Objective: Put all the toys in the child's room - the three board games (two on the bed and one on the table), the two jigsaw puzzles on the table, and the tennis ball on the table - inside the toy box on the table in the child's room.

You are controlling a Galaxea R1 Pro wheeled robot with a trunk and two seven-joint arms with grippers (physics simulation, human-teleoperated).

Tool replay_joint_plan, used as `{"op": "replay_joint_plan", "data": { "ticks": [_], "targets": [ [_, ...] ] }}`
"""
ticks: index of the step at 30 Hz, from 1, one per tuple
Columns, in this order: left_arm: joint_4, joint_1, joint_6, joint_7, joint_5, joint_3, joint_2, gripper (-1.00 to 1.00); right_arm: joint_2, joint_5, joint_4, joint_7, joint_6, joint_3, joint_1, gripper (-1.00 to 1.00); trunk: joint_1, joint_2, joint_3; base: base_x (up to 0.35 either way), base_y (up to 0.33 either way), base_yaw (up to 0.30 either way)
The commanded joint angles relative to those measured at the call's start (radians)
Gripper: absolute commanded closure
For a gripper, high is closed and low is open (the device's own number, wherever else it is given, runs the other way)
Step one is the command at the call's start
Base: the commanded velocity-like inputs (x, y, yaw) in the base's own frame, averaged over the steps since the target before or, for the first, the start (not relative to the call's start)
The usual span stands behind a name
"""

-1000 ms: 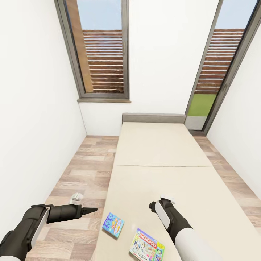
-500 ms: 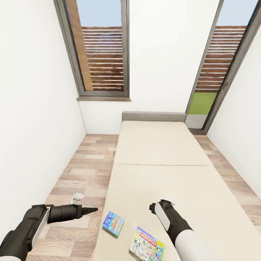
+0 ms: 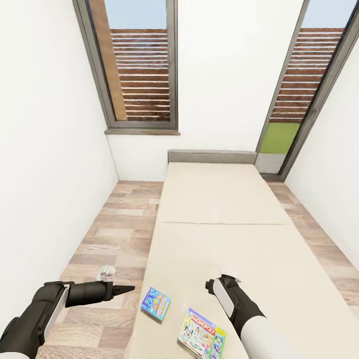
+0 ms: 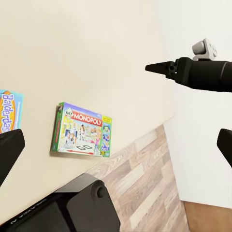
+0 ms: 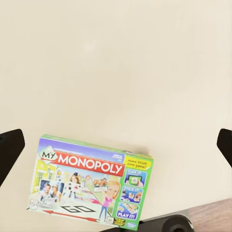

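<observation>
Your head camera has tilted slightly, so the bed (image 3: 224, 239) sits higher in view; nothing on it moved. At its foot edge lie the Monopoly box (image 5: 89, 181) and blue game (image 3: 155, 303). Right gripper (image 5: 116, 145) gapes empty above Monopoly; left gripper (image 4: 116, 150) also spread wide.

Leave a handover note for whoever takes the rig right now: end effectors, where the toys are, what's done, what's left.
Left end effector: empty, over the floor beside the bed; open or shut can't be told.
Right end effector: open, empty, above the Monopoly box.
Both bed games lie flat near the bed's near end: the blue game box by the left edge, the Monopoly box beside it.
Done: nothing picked up here.
Left: grasp both games and carry them to the toy box.
</observation>
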Motion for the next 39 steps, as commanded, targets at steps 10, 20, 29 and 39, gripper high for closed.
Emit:
{"op": "replay_joint_plan", "data": {
  "ticks": [10, 20, 29, 39],
  "targets": [
    [0.000, -0.001, 0.010, -0.003, 0.001, 0.001, -0.001, -1.00, 0.000, -0.009, 0.000, -0.007, 0.003, 0.002, -0.001, -1.00, 0.001, -0.002, -0.019, 0.000, 0.000, 0.000],
    [0.000, -0.001, 0.010, -0.003, 0.001, 0.001, -0.001, -1.00, 0.000, -0.009, 0.000, -0.007, 0.003, 0.001, -0.001, -1.00, 0.001, -0.002, -0.035, 0.000, 0.000, 0.000],
    [0.000, -0.001, 0.010, -0.003, 0.001, 0.001, -0.001, -1.00, 0.000, -0.010, 0.003, -0.009, 0.003, 0.001, -0.001, -1.00, 0.001, -0.002, -0.050, 0.000, 0.000, 0.000],
    [0.000, -0.001, 0.010, -0.003, 0.001, 0.001, 0.000, -1.00, 0.000, -0.010, 0.007, -0.008, 0.003, 0.001, -0.001, -1.00, 0.001, -0.002, -0.066, 0.000, 0.000, 0.000]
  ]
}}
